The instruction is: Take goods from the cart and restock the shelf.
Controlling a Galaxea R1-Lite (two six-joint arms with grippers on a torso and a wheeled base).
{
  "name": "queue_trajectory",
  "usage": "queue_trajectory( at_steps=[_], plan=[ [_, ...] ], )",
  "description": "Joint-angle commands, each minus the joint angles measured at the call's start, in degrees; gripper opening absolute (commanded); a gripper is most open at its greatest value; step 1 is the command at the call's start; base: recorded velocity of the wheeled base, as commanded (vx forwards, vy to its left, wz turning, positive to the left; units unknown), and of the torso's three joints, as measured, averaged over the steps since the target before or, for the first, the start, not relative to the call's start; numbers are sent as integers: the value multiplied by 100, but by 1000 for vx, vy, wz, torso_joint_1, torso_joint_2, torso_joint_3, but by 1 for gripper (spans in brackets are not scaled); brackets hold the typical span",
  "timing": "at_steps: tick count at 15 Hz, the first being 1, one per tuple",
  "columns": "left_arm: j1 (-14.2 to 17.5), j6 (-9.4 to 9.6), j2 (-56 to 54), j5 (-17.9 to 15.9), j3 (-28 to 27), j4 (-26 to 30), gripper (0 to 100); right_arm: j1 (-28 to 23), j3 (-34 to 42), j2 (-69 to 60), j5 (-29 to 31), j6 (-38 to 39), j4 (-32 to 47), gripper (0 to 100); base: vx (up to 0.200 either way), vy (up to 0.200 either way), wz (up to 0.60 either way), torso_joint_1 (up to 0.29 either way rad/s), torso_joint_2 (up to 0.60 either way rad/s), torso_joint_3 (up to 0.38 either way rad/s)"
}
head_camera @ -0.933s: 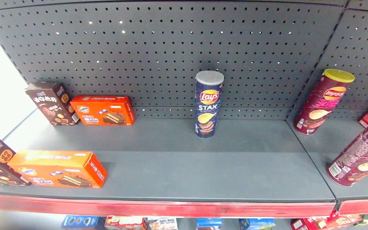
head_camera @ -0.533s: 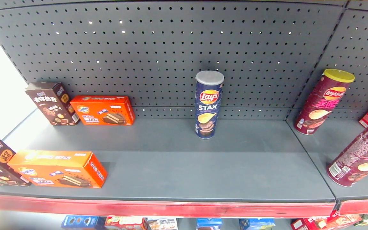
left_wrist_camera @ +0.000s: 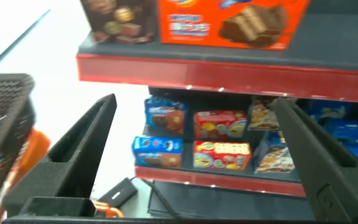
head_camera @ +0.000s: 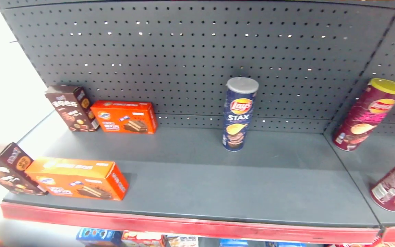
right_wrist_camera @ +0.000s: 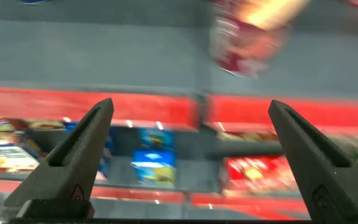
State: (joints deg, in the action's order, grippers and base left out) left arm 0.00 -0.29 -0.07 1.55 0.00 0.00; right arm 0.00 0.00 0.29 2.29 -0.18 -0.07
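The grey shelf board has a red front strip. On it stand a blue chip can, an orange box and a brown box at the back. Another orange box and brown box lie at the front left. My left gripper is open and empty, below the strip, under the front orange box. My right gripper is open and empty too, facing the red strip under a maroon can.
Two maroon chip cans stand on the neighbouring board to the right. A lower shelf holds several small packs. A black mesh basket sits beside my left gripper. The board's middle and front right are bare.
The whole head view has shifted, with everything now further right in the picture, so the camera has turned left. Nothing on the shelf has moved.
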Motion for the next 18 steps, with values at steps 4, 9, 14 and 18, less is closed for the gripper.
queue_trajectory(
  at_steps=[4, 9, 14, 18],
  plan=[
    [0, -6, 7, 3, 0, -9, 100, 0, 0, -3, -1, 1, -1, 100, 0, 0, 600, 8, 4, 1],
    [0, 3, 7, 3, 0, -9, 100, 0, 0, -3, 8, 18, -1, 100, 0, 0, 480, 4, 2, 2],
    [-9, 20, 7, -32, 0, -9, 100, 0, 0, -3, 8, 18, -1, 100, 0, 0, 0, 0, 0, 0],
    [0, 12, 7, -5, -18, 26, 100, 0, 0, -3, 8, 18, -1, 100, 0, 0, 0, 0, 0, 0]
  ],
)
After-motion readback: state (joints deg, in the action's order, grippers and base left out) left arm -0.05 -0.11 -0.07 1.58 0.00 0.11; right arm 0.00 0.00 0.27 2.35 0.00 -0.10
